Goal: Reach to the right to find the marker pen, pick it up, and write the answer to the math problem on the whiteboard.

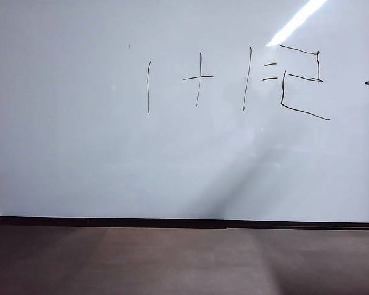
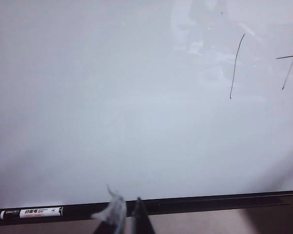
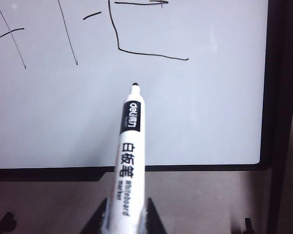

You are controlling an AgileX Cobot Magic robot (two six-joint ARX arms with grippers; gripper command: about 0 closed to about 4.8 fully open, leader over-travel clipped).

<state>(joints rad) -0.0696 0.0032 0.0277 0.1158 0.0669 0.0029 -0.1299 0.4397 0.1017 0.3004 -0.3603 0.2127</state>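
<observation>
The whiteboard (image 1: 80,153) bears the handwritten math problem (image 1: 212,80), "1 + 1 =", with the answer (image 1: 302,83), a boxy "2", at its three o'clock. The marker pen (image 3: 128,161) in the right hand (image 3: 124,222) reads "deli" on a black band, then Chinese characters and "Whiteboard Marker". A second pen (image 2: 31,212) on the board's lower frame carries a label with "deli" and Chinese characters.

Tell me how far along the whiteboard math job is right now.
Done: the answer, a boxy two, stands after the math problem on the whiteboard. In hand: the right gripper holds the marker pen, tip off the board. The left gripper sits shut by the bottom frame. Nothing obvious remains.
</observation>
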